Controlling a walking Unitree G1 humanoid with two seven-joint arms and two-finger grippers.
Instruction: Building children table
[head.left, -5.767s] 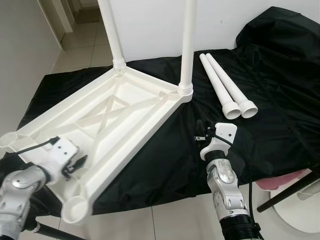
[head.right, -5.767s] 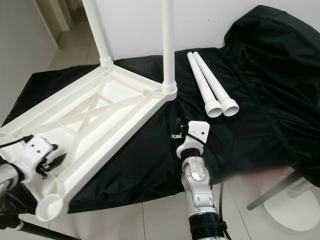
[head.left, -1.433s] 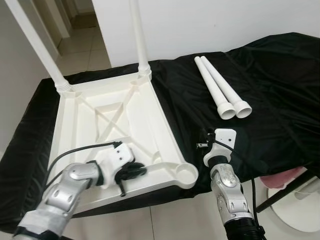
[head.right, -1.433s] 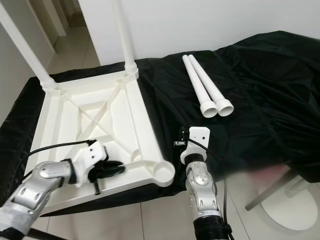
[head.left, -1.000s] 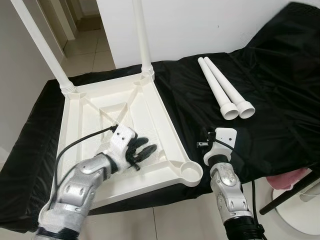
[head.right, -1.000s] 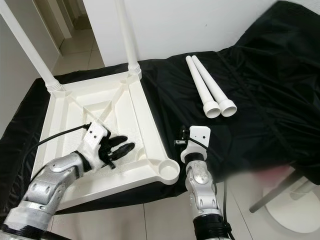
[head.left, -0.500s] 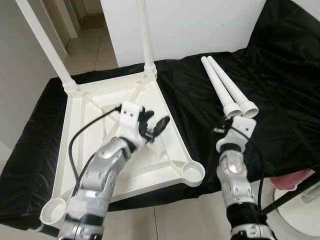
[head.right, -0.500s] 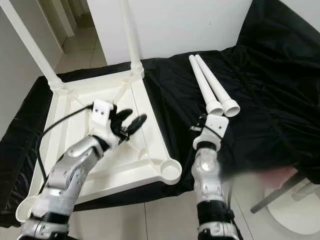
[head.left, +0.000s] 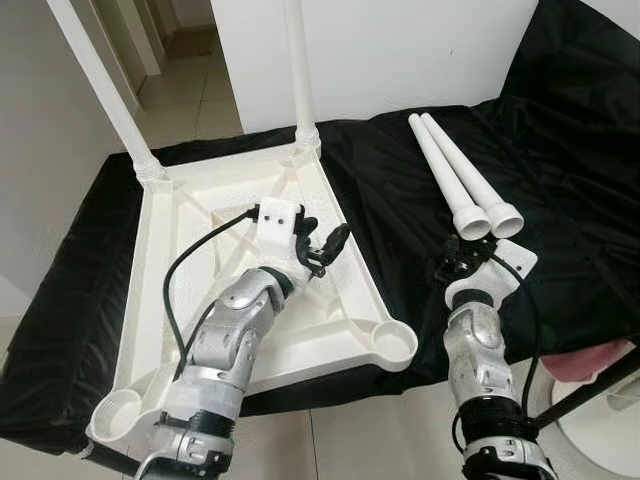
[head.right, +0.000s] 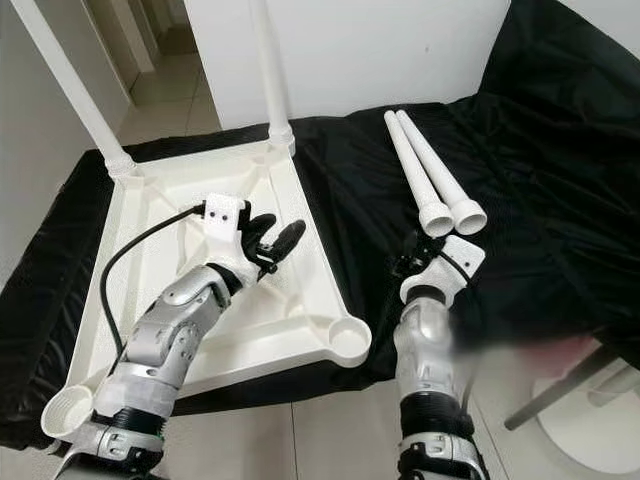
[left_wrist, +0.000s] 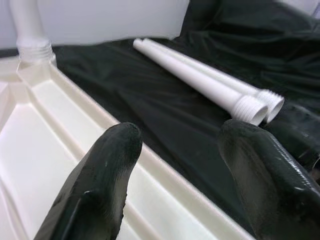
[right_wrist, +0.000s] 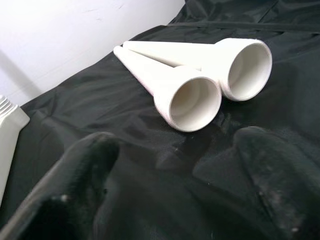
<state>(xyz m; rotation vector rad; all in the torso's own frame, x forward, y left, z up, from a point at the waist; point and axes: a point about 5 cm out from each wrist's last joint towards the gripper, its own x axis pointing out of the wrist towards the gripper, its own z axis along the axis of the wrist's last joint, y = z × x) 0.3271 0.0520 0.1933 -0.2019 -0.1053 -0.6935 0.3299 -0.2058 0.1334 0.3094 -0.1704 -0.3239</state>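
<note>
A white children's table top (head.left: 190, 250) lies upside down on black cloth. Two white legs stand screwed into its far corners (head.left: 100, 90) (head.left: 297, 70). The near corner sockets (head.left: 393, 345) (head.left: 117, 412) are bare. Two loose white legs (head.left: 455, 180) lie side by side to the right, threaded ends toward me. My left gripper (head.left: 322, 240) hovers open above the table's right rim, nothing between its fingers (left_wrist: 100, 180). My right gripper (head.left: 452, 262) is open just short of the loose legs' open ends (right_wrist: 192, 102), apart from them.
Black cloth (head.left: 400, 210) covers the whole work surface, bunched up at the far right. A white wall stands behind it, with tiled floor and a doorway to the far left. A black bar (head.left: 590, 385) and a white round base (head.left: 600, 440) are at the lower right.
The table top has turned so its bare sockets face me. My left gripper lifted off the near rim and moved forward over the right rim. My right gripper advanced toward the loose legs.
</note>
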